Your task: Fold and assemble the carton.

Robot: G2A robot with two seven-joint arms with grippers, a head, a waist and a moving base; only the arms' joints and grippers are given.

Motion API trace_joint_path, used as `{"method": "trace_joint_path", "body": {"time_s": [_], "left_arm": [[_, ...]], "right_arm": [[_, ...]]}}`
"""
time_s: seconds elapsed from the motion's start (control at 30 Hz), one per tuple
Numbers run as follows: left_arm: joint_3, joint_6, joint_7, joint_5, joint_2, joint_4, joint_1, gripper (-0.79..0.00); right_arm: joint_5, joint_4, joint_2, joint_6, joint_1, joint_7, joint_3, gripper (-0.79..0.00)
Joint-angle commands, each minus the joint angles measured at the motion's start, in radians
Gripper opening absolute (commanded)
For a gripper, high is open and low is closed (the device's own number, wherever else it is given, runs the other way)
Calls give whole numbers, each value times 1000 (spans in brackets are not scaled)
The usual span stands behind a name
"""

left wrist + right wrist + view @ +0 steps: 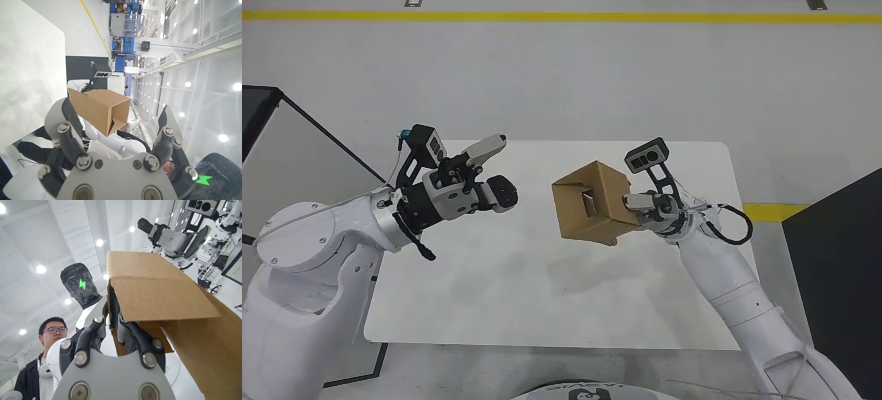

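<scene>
1. The right pincer (113,306) is clamped on one wall edge of the carton (591,203), holding it up over the bench (542,290).
2. The left pincer (500,172) is spread wide, near the carton but apart from it.
3. Risk: with a grip on only one edge, pushing on the flaps could twist the carton loose.

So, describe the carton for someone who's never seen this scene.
Start at the white table with rounded corners. Above its right half, the right pincer holds a cardboard carton aloft by one flap. It is the only brown thing there, tilted; the open left pincer hangs apart from it.
</scene>
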Motion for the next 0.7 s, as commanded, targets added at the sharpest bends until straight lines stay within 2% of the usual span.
{"method": "trace_joint_path", "body": {"time_s": [0.0, 0.4, 0.67], "left_arm": [[0, 0, 0, 0, 0, 0, 0, 0], [0, 0, 0, 0, 0, 0, 0, 0], [-31, -15, -3, -52, -2, 3, 21, 0]], "right_arm": [[-2, -7, -1, 1, 0, 0, 8, -785], [4, -15, -6, 1, -6, 0, 17, -785], [-101, -158, -6, -39, -45, -40, 125, -785]]}}
